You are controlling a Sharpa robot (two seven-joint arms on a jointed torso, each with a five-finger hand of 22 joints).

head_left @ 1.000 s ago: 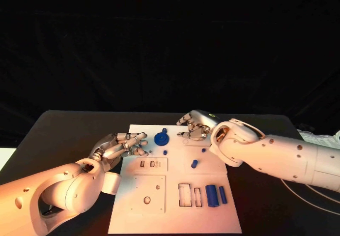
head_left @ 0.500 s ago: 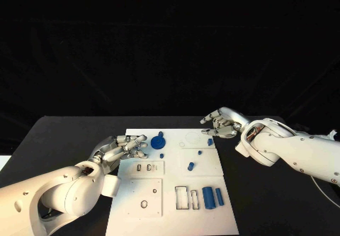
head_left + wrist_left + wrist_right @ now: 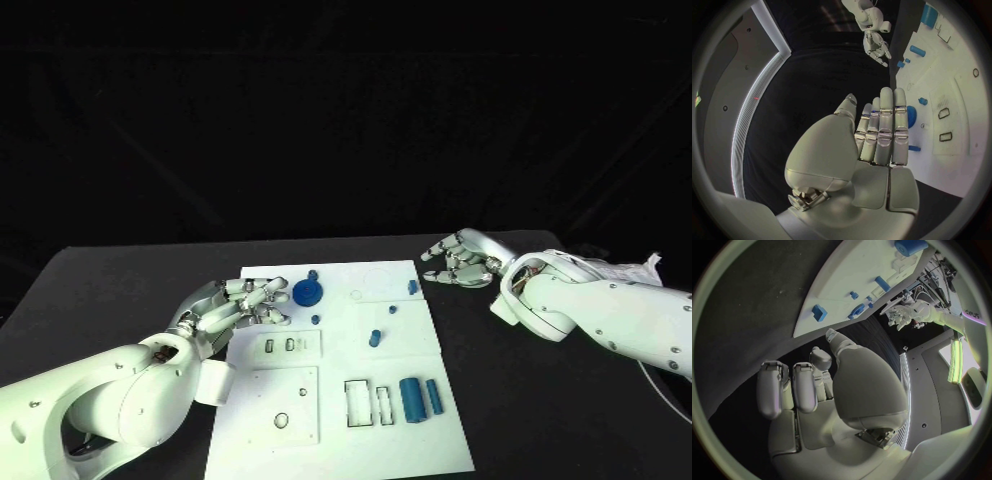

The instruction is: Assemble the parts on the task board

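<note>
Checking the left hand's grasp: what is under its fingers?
The left hand lies over the task board's edge beside the round blue part; whatever its fingers cover is hidden.

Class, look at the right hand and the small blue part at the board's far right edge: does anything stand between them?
Nothing visible does. The right hand hangs over bare black table just beside the small blue part on the task board.

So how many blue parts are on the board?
8: round part by the left hand, two small parts beside it, one at the far right edge, two mid-board, two long ones near the front. The hand may hide others.
</note>
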